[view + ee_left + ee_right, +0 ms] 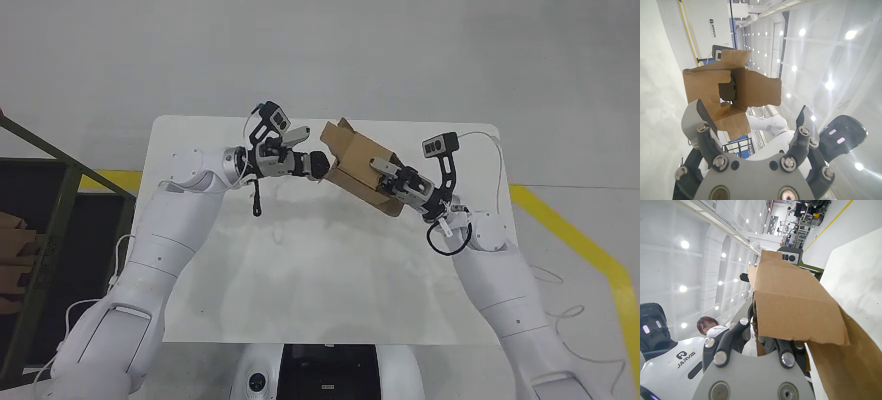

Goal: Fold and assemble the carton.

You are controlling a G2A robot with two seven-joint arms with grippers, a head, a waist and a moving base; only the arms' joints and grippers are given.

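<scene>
- Top view: the brown cardboard carton (352, 160) is tilted over the far middle of the white table (300, 280), between the two arms. The left gripper (318, 165) is just beside the carton's left end. The right gripper (392, 183) is on the cardboard at its right end.
- Left wrist view: the left gripper (752, 105) has its fingers spread wide with nothing between them. The carton (702, 83) is just ahead, its open end facing the gripper and its flaps (762, 89) splayed outwards. One fingertip overlaps the nearest flap, but it is unclear whether they touch.
- Right wrist view: the right gripper (761, 336) is clamped on a wall of the carton (795, 313). The carton's body extends ahead of the fingers, with the table (857, 275) beside it.
</scene>
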